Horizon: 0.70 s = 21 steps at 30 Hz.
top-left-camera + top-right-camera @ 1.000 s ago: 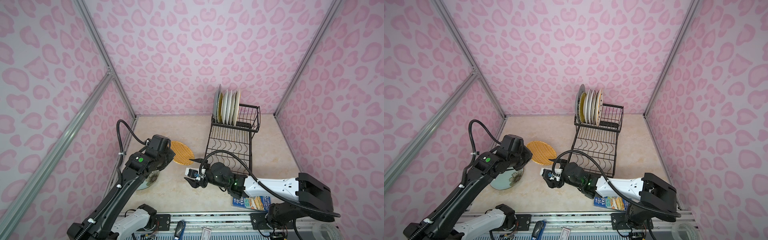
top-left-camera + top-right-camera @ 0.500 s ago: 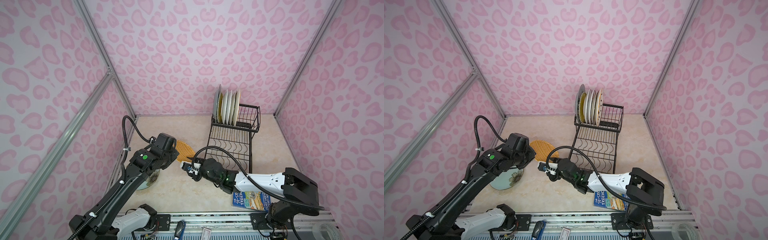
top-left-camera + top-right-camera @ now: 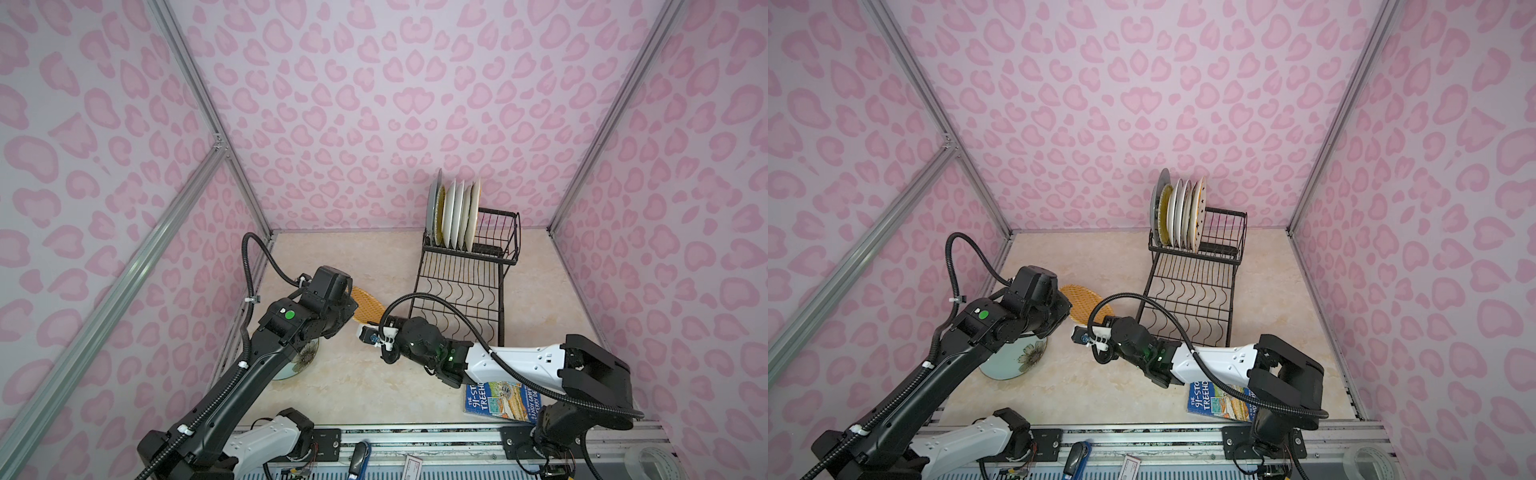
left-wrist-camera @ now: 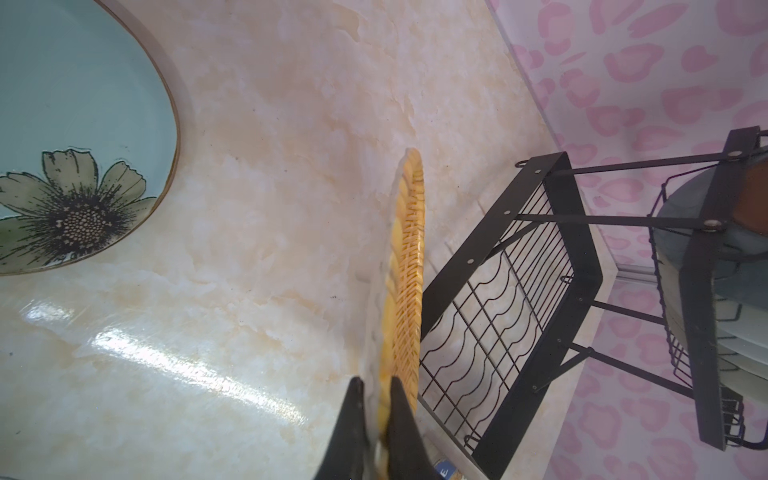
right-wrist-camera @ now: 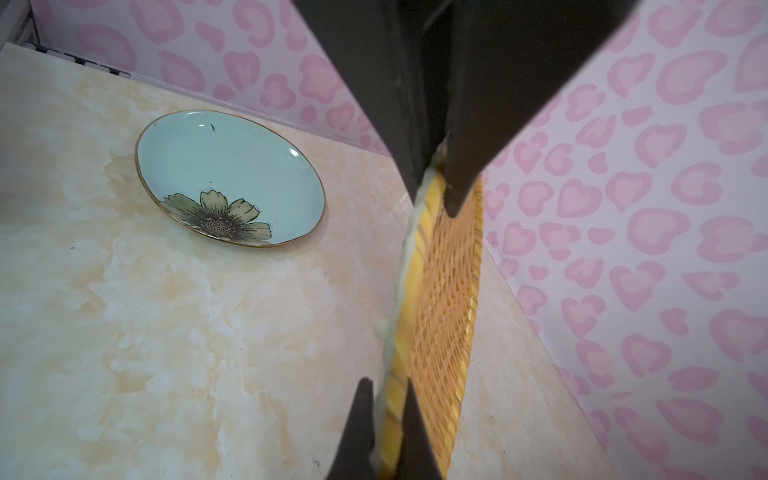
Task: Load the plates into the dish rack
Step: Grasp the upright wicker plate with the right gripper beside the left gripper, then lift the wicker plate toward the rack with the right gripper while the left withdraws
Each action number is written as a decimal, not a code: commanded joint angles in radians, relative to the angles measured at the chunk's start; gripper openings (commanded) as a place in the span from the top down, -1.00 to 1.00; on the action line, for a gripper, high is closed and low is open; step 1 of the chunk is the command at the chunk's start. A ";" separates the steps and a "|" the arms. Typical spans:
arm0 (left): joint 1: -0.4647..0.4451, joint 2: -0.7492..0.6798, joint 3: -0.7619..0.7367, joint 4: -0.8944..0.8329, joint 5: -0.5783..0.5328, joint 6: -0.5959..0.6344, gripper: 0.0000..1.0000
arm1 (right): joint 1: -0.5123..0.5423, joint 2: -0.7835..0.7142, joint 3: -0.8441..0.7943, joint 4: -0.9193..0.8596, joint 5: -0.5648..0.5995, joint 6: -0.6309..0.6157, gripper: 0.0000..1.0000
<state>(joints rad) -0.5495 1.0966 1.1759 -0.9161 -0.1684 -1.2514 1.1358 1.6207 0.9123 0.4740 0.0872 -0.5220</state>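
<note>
The left arm (image 3: 291, 328) hides part of the orange woven-look round plate (image 3: 368, 309), at 9 o'clock from the black wire dish rack (image 3: 486, 250). The left claw (image 4: 376, 415) and right claw (image 5: 384, 415) pinch its opposite rims.

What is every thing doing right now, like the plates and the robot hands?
orange plate, tipped on edge, pinched by both grippers.
left gripper, shut on the orange plate's rim.
right gripper, shut on its opposite rim.
floral plate, lying flat on the table.
rack plates, standing upright in the dish rack's raised basket.
book, closed, lying flat.
</note>
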 commanded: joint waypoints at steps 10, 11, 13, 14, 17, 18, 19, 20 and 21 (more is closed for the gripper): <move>0.001 -0.054 0.023 0.041 0.020 0.116 -0.94 | -0.011 -0.029 -0.025 0.049 0.064 0.086 1.00; 0.000 -0.078 0.017 0.068 0.026 0.140 -0.95 | -0.013 -0.033 -0.029 0.048 0.068 0.093 1.00; 0.002 -0.135 -0.008 0.138 0.044 0.195 -0.95 | -0.016 -0.043 -0.033 0.043 0.075 0.107 1.00; 0.002 -0.175 -0.028 0.191 0.064 0.234 -0.95 | -0.016 -0.051 -0.033 0.038 0.079 0.114 1.00; 0.003 -0.297 -0.093 0.330 0.107 0.359 -0.95 | -0.018 -0.094 -0.043 0.014 0.087 0.145 1.00; 0.003 -0.343 -0.118 0.381 0.117 0.406 -0.95 | -0.019 -0.116 -0.046 0.002 0.090 0.159 1.00; 0.003 -0.378 -0.138 0.416 0.118 0.452 -0.95 | -0.018 -0.137 -0.051 -0.007 0.095 0.173 1.00; 0.003 -0.423 -0.158 0.454 0.112 0.505 -0.94 | -0.019 -0.164 -0.053 -0.023 0.101 0.193 1.00; 0.003 -0.463 -0.185 0.498 0.109 0.570 -0.94 | -0.019 -0.190 -0.055 -0.042 0.103 0.214 1.00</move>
<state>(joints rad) -0.5468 0.6998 1.0325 -0.6121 -0.0753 -0.8871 1.1172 1.4734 0.8635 0.4343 0.1612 -0.3756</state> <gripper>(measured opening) 0.972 0.066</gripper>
